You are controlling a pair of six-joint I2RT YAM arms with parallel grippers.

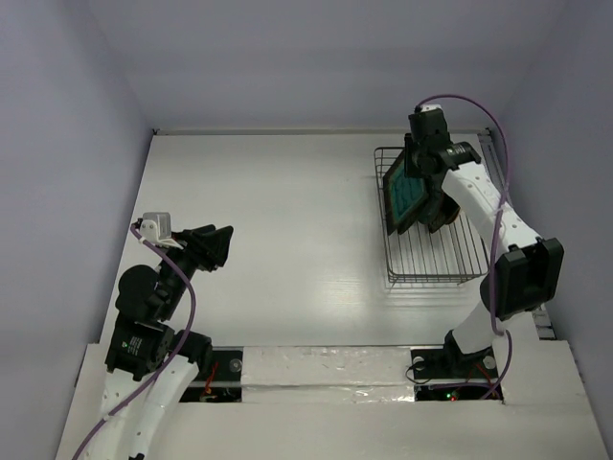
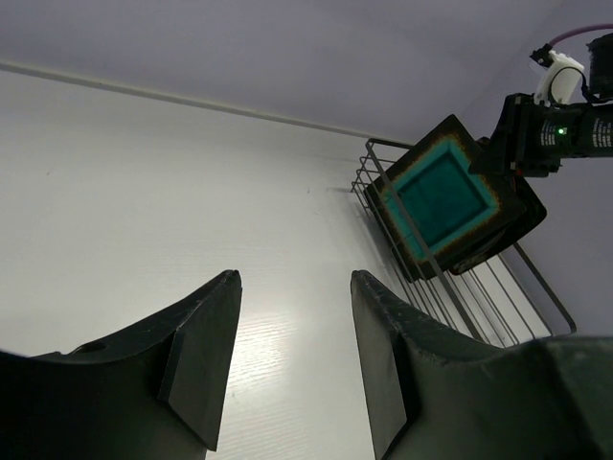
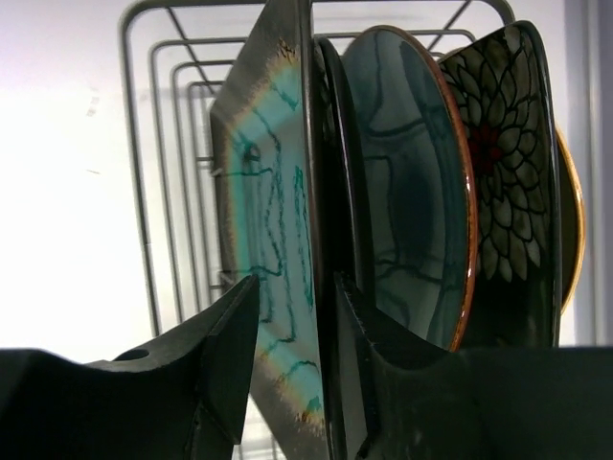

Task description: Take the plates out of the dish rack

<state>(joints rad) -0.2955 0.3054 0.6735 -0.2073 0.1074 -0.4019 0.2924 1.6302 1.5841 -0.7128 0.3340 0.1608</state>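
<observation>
The dark wire dish rack stands at the right of the table. My right gripper reaches down into its far end. In the right wrist view its jaws are closed over the edge of a square teal-faced plate, which sits with a straight edge up, in line with the rack. Behind it stand a round glossy teal plate, a square plate showing its black flowered face, and a yellowish rim of a last plate, mostly hidden. My left gripper is open and empty, far left of the rack.
The rack's near half holds no plates. The left wrist view shows the rack, the square plate and white tabletop between. Walls close the table on three sides.
</observation>
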